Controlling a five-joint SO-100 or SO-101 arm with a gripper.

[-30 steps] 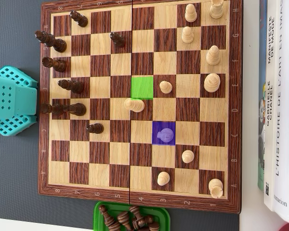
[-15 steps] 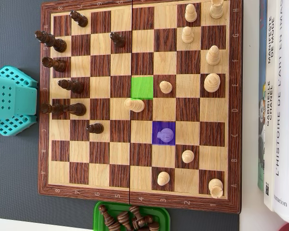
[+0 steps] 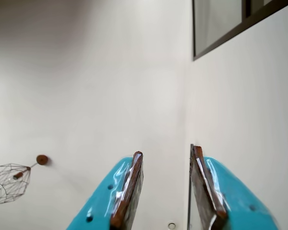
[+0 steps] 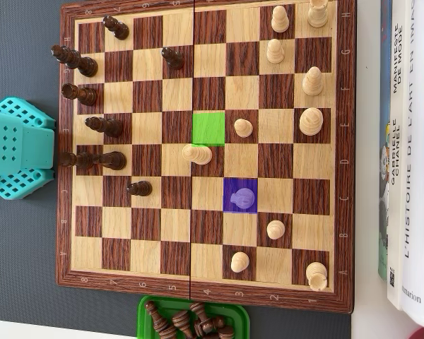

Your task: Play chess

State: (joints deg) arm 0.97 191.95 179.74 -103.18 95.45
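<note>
In the overhead view a wooden chessboard (image 4: 198, 295) fills the frame. Dark pieces (image 4: 102, 126) stand along its left side and light pieces (image 4: 311, 121) along its right. One square is tinted green (image 4: 209, 128) and is bare. Another is tinted purple (image 4: 240, 195) and has a knight on it. A light piece (image 4: 196, 153) stands just below the green square. The arm's teal body (image 4: 15, 148) sits at the board's left edge. In the wrist view my gripper (image 3: 167, 150) is open and empty, pointing up at a pale wall, with no board in sight.
A green tray (image 4: 145, 307) with several dark pieces sits below the board. Books (image 4: 408, 155) lie along the right. The wrist view shows a dark window frame (image 3: 240, 28) at top right and a wire lamp (image 3: 8, 182) at lower left.
</note>
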